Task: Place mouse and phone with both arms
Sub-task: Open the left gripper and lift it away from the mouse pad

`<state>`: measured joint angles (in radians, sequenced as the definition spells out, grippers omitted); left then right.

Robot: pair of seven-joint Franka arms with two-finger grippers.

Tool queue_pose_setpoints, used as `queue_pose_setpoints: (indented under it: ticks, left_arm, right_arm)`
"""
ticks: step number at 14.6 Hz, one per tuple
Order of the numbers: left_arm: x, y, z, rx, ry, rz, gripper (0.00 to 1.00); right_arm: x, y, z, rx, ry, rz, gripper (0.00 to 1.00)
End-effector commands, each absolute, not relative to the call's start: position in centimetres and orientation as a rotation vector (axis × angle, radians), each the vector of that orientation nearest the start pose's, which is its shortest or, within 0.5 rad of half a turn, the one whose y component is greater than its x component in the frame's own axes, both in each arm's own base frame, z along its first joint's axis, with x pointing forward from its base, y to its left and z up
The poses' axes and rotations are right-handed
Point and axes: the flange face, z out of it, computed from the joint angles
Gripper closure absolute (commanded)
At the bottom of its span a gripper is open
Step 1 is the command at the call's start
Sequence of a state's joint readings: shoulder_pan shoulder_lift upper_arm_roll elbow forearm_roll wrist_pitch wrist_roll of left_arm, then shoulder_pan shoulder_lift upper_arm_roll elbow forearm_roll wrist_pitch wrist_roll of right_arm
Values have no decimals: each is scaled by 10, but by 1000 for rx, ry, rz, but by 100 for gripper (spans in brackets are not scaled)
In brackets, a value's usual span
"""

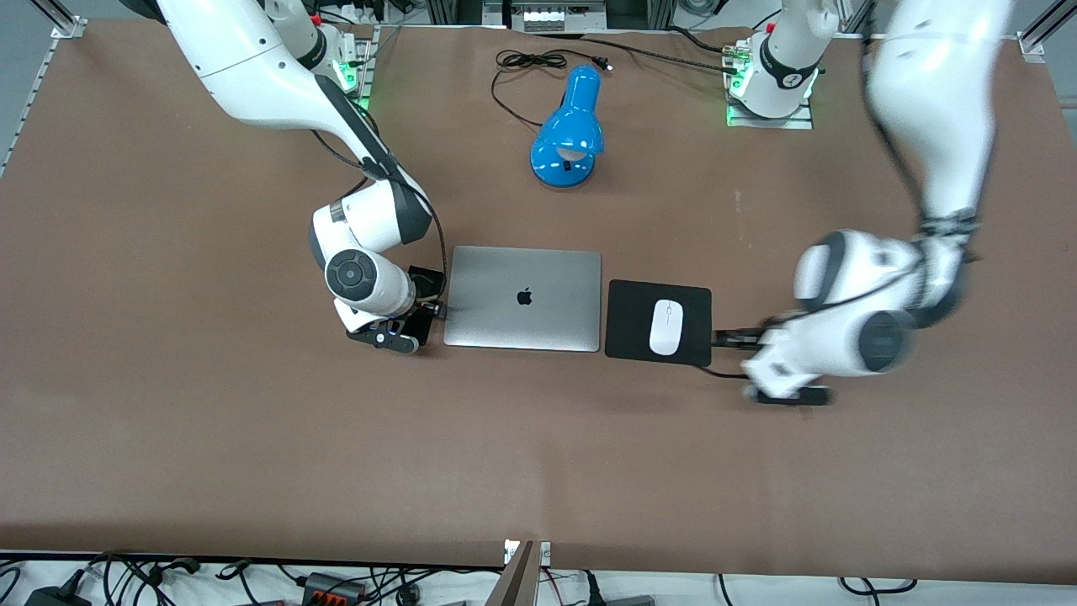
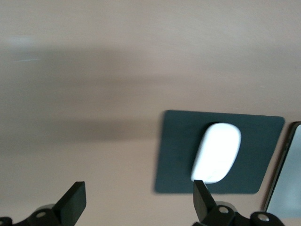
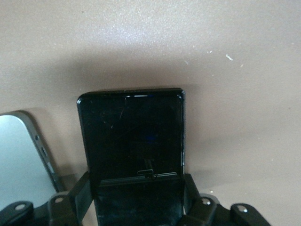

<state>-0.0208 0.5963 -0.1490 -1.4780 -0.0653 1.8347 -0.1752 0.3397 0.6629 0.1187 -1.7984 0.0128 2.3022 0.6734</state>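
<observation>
The white mouse (image 1: 666,326) lies on a black mouse pad (image 1: 627,324) beside the closed laptop; it also shows in the left wrist view (image 2: 216,153). My left gripper (image 1: 734,338) (image 2: 138,202) is open and empty, well above the table just off the pad's edge toward the left arm's end. The black phone (image 3: 131,134) lies flat beside the laptop, toward the right arm's end, mostly hidden under the hand in the front view (image 1: 418,332). My right gripper (image 1: 421,313) (image 3: 136,193) is shut on the phone's long edges.
A closed silver laptop (image 1: 523,297) lies at the table's middle. A blue desk lamp (image 1: 568,130) with a black cord stands farther from the front camera. The brown table (image 1: 252,438) is bare nearer the camera.
</observation>
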Motion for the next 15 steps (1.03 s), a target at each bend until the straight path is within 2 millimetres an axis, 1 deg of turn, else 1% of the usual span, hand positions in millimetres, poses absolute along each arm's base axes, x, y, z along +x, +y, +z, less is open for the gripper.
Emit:
queue_pose_setpoints:
  ticks: [1, 2, 3, 4, 5, 6, 7, 8, 9, 10, 11, 12, 13, 15]
  left_arm:
    - [671, -42, 381, -3217, -194, 422, 0]
    - [672, -14, 402, -3215, -247, 455, 0]
    - [670, 4, 425, -3205, -283, 502, 0]
    - [665, 11, 447, -3192, -285, 565, 0]
    - [660, 23, 470, -3179, -302, 607, 0]
    - [656, 42, 494, -3178, -343, 608, 0]
    - [652, 50, 516, -3177, -359, 600, 0]
    - [648, 65, 539, -3177, -395, 563, 0]
    - [646, 76, 546, -3168, -431, 549, 0]
    - [639, 77, 559, -3143, -450, 535, 0]
    - [629, 72, 579, -3111, -476, 495, 0]
    - [618, 63, 574, -3079, -520, 540, 0]
    - [604, 57, 581, -3060, -537, 529, 0]
    - [584, 52, 580, -3067, -529, 425, 0]
  right_arm:
    - [568, 273, 173, -3124, 416, 289, 62]
    - [567, 274, 174, -3129, 411, 299, 62]
    - [566, 274, 177, -3136, 393, 308, 62]
    - [564, 275, 181, -3151, 335, 315, 62]
    - [563, 275, 186, -3159, 266, 333, 62]
    - [563, 274, 191, -3161, 243, 345, 62]
    - [562, 275, 194, -3165, 239, 353, 62]
    - [561, 276, 196, -3166, 234, 357, 62]
    - [560, 275, 196, -3167, 232, 359, 62]
    - [560, 275, 192, -3166, 234, 357, 62]
    - [561, 276, 189, -3164, 235, 353, 62]
    - [562, 275, 186, -3161, 238, 345, 62]
    - [561, 276, 184, -3161, 236, 345, 62]
    - [560, 276, 178, -3162, 232, 352, 62]
